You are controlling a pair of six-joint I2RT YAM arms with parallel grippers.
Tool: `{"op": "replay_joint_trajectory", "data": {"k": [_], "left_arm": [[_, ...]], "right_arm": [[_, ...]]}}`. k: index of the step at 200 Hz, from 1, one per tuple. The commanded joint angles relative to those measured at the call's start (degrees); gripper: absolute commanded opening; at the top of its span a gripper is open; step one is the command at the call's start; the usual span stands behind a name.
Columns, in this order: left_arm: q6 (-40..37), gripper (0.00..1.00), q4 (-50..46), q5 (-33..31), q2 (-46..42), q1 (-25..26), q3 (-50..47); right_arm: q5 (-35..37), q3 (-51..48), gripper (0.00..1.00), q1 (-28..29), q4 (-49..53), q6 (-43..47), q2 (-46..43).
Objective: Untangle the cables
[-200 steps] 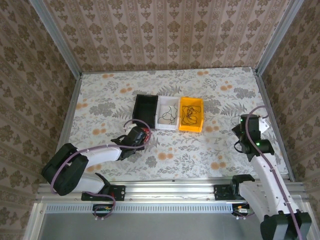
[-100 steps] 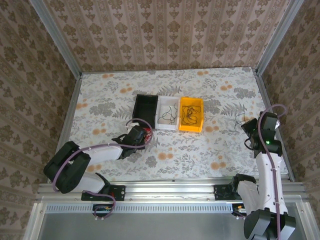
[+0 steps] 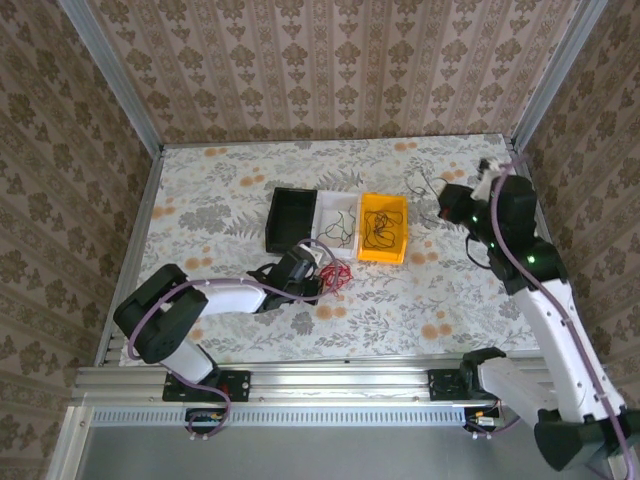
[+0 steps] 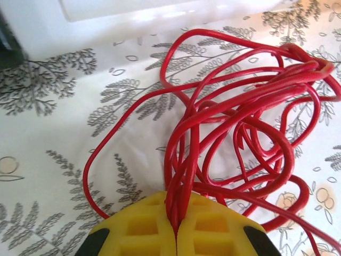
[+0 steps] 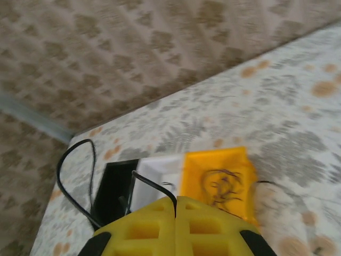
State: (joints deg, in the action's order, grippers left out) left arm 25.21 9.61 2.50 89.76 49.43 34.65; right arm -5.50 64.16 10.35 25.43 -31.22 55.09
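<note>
left gripper point(image 4: 176, 226) pinches tangled red cables point(image 4: 240, 128); jaws seemingly closed.

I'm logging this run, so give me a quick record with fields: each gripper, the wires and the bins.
left gripper: shut on the red wires, which lie on the table by the white bin
right gripper: shut on a black wire, held above the table
bins: black bin, white bin, orange bin, side by side
bin contents: dark wires in the white and orange bins

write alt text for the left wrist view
The yellow left gripper is pinched shut on a tangle of red wires that loops out over a floral tablecloth. A white bin runs along the top edge.
</note>
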Motion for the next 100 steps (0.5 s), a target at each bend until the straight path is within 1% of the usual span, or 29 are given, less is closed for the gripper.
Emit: {"op": "replay_joint_trajectory", "data": {"k": [1, 29, 43, 72, 100], "left_arm": [[-1.5, 0.00, -4.2, 3.7, 0.9, 1.0, -1.2], [-0.6, 0.00, -3.4, 1.5, -1.6, 0.8, -3.2], [-0.1, 0.00, -2.9, 1.0, -2.8, 0.6, -4.1], [0.2, 0.00, 0.5, 1.8, -5.6, -0.4, -7.1], [1.0, 0.00, 1.8, 2.1, -7.9, -1.9, -9.2]], "right_arm": [[0.2, 4.6, 0.04, 4.1, -2.1, 3.4, 5.2], [0.8, 7.6, 0.04, 7.1, -4.6, 3.0, 12.1], [-0.4, 9.1, 0.05, 8.2, -5.5, 3.3, 15.7], [-2.7, 11.8, 0.05, 11.0, -6.9, 4.2, 23.0], [-2.6, 14.1, 0.05, 13.7, -6.6, 5.4, 30.2]]}}
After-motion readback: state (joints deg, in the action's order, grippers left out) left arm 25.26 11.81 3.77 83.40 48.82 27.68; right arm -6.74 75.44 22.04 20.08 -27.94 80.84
